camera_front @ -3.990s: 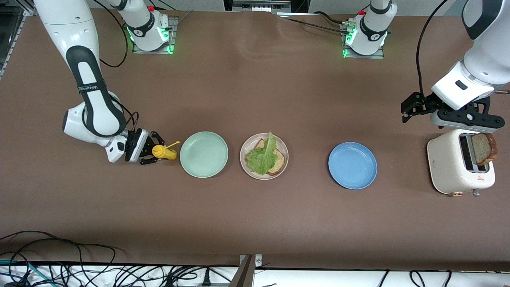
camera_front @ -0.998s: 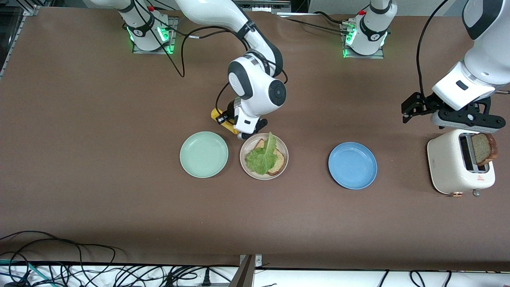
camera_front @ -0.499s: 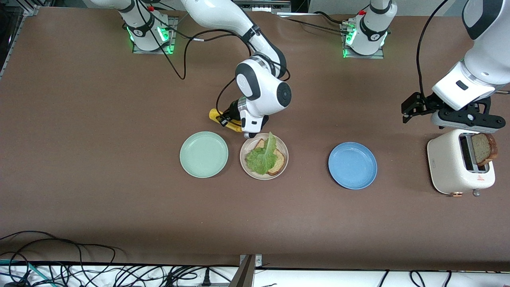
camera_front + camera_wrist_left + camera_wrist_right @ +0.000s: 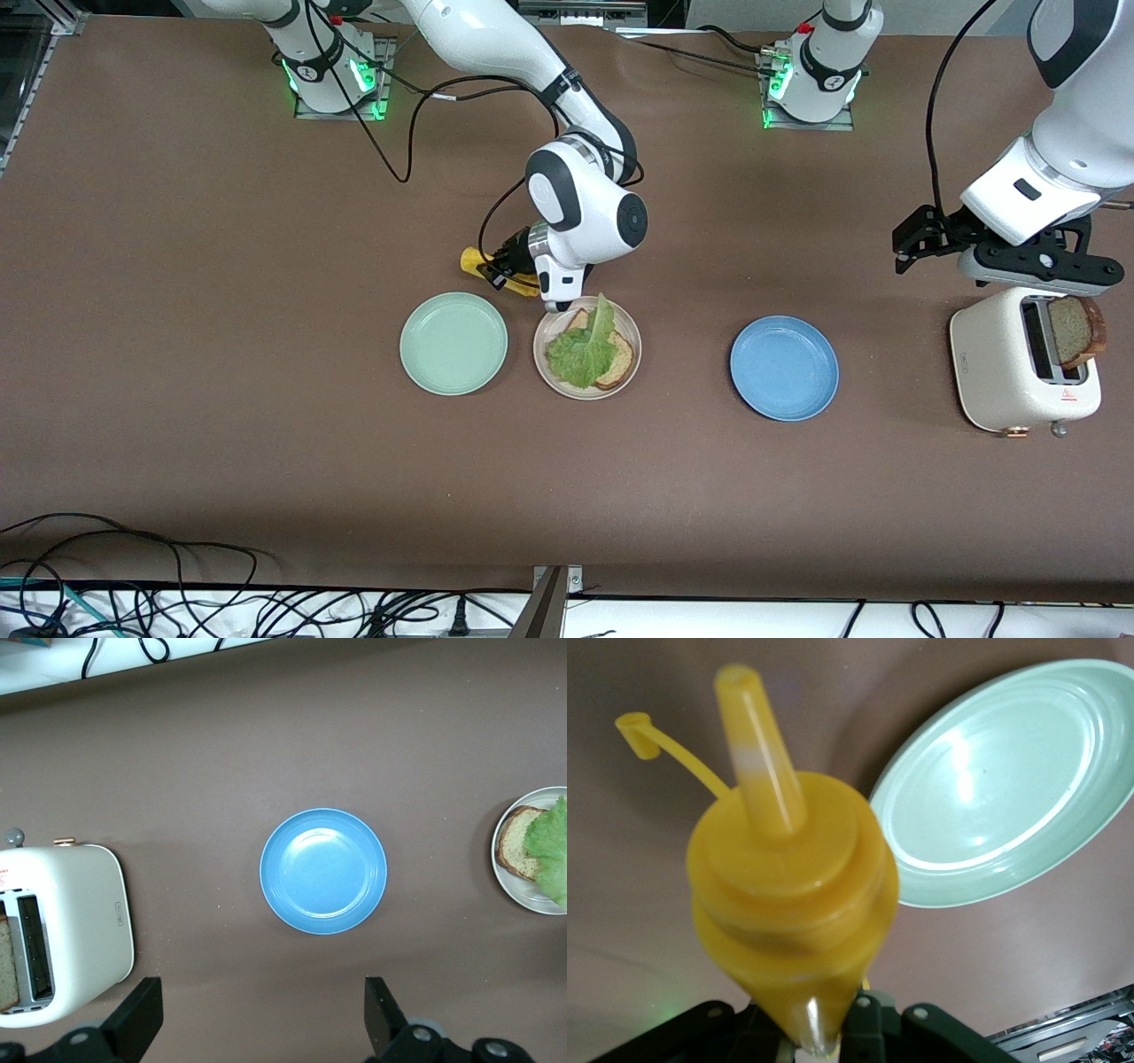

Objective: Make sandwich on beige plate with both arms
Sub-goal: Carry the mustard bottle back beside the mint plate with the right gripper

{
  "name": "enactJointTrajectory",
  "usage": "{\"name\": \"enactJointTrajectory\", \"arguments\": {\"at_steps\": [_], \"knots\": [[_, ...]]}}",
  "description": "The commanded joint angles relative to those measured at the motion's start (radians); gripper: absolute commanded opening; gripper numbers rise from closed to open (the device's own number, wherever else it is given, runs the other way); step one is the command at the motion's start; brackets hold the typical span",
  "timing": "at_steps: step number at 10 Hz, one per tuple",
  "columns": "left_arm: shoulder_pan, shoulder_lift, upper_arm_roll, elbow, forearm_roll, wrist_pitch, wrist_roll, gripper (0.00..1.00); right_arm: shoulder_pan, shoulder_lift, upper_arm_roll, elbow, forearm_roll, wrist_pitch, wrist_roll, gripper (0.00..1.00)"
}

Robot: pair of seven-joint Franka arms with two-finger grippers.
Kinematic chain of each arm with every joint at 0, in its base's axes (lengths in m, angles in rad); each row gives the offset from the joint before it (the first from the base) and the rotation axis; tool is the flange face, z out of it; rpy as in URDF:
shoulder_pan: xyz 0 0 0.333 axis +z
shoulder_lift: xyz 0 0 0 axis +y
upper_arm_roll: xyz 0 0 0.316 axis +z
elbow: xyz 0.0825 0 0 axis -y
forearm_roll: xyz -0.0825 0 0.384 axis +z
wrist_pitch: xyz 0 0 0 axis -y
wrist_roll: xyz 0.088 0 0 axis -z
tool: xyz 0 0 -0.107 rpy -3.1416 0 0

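Note:
The beige plate [image 4: 544, 370] holds one bread slice [image 4: 620, 356] with a green lettuce leaf [image 4: 585, 350] on it. They also show in the left wrist view: plate [image 4: 516, 892], slice [image 4: 512, 846], leaf [image 4: 554, 849]. The second bread slice [image 4: 1076, 330] stands in a toaster slot. My right gripper [image 4: 516, 263] is shut on a yellow squeeze bottle [image 4: 478, 263] over the table beside the beige plate's rim. The bottle fills the right wrist view [image 4: 788, 895], nozzle open. My left gripper [image 4: 1045, 270] is open and empty over the toaster's edge.
A mint-green plate [image 4: 454, 343] lies beside the beige plate toward the right arm's end. A blue plate [image 4: 784, 368] lies toward the left arm's end. A cream toaster [image 4: 997, 372] stands at the left arm's end. Cables run along the table's near edge.
My right arm carried the yellow bottle from beside the mint-green plate to beside the beige plate, with small shifts in the last second. The left arm has not moved.

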Motion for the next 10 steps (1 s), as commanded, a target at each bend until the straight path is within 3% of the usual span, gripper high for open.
{"name": "enactJointTrajectory", "arguments": {"at_steps": [1,5,8,10], "knots": [[-0.001,-0.003,0.003,0.004,-0.012,0.001,0.019,1.0,-0.061,-0.06,-0.009,0.037,0.051,-0.059,-0.027,0.0],[-0.001,-0.003,0.003,0.004,-0.01,0.001,0.019,1.0,-0.196,-0.236,0.002,-0.024,0.151,-0.05,-0.066,0.0],[-0.002,-0.003,0.003,0.004,-0.01,0.0,0.019,1.0,-0.289,-0.464,0.003,-0.323,0.232,0.155,-0.192,0.0],[-0.005,-0.003,0.0,0.004,-0.01,-0.003,0.018,1.0,-0.348,-0.526,0.005,-0.394,0.233,0.2,-0.316,0.0]]}}
